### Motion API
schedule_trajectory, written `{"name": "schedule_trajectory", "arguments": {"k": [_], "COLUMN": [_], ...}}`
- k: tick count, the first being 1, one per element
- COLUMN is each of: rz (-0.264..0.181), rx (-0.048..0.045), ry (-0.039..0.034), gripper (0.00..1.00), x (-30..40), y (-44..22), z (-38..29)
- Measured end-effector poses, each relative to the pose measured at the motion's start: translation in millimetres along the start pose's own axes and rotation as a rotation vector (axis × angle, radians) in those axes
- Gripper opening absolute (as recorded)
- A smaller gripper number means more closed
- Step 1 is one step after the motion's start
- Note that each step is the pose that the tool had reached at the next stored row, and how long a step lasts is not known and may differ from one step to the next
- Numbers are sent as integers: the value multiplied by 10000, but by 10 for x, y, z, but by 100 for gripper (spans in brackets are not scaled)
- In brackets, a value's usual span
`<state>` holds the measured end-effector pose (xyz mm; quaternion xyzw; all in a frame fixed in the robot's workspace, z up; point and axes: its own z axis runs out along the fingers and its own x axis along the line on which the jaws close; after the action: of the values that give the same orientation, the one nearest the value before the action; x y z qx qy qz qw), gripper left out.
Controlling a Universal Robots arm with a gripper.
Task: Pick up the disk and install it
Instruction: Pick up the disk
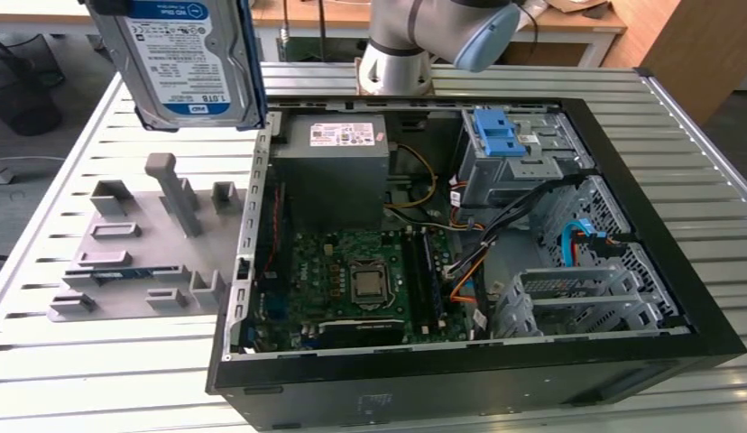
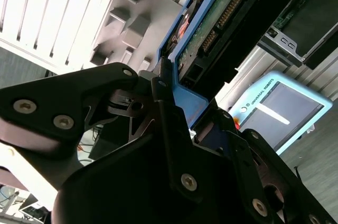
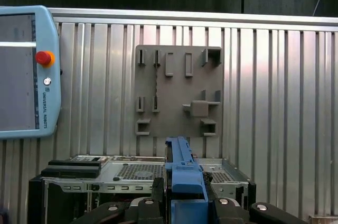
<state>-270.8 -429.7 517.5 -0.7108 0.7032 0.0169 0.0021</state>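
Grip: the gripper is clamped on the disk, its black fingers pinching the blue bracket from both sides in both wrist views. Looks like a firm hold, going by how the bracket sits square between them.

Where the disk is: up in the air, hanging on edge with the label facing the exterior camera, at the exterior view's top left. It's above the slatted table, over the far end of the grey holder, and just outside the open computer case. It touches nothing but the fingers.

Done so far: the pick-up part looks finished. The disk is clear of the grey holder, and none of the holder's slots has a disk in it.

Left to do: the whole install, pretty much. The disk isn't inside the case at all. The drive cage with the blue latch sits at the far corner on the exterior view's right, well apart from the disk, with the power supply in between.

Progress guess: roughly halfway. It's grabbed and lifted, but not carried over or seated.

Can't tell: which bay it's meant for.
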Motion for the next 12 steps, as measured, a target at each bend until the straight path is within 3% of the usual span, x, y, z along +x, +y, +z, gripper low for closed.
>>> {"name": "schedule_trajectory", "arguments": {"k": [12], "rz": [0], "rx": [-13], "ry": [1], "gripper": [36], "x": [38], "y": [-189], "z": [-5]}}
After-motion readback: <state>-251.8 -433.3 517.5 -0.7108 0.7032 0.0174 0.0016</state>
